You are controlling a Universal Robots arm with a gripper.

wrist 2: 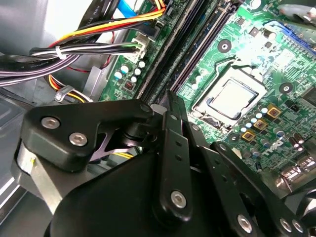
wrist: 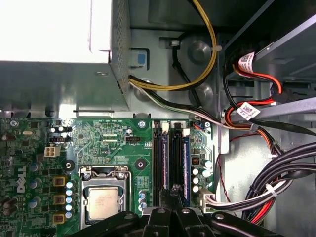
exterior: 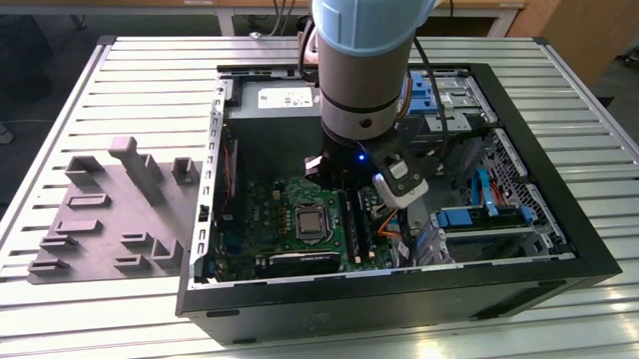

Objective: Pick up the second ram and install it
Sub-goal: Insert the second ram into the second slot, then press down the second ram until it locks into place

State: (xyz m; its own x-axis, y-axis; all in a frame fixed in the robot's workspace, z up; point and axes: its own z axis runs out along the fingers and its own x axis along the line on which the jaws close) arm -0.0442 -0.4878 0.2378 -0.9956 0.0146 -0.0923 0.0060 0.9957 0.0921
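The open computer case on the slatted table is seen from above and at some distance in the exterior view, the arm reaching down into it; the green board is looked straight down upon at close range in the first wrist view; it is viewed obliquely, past the gripper, in the second wrist view; the processor socket is shared by all three.
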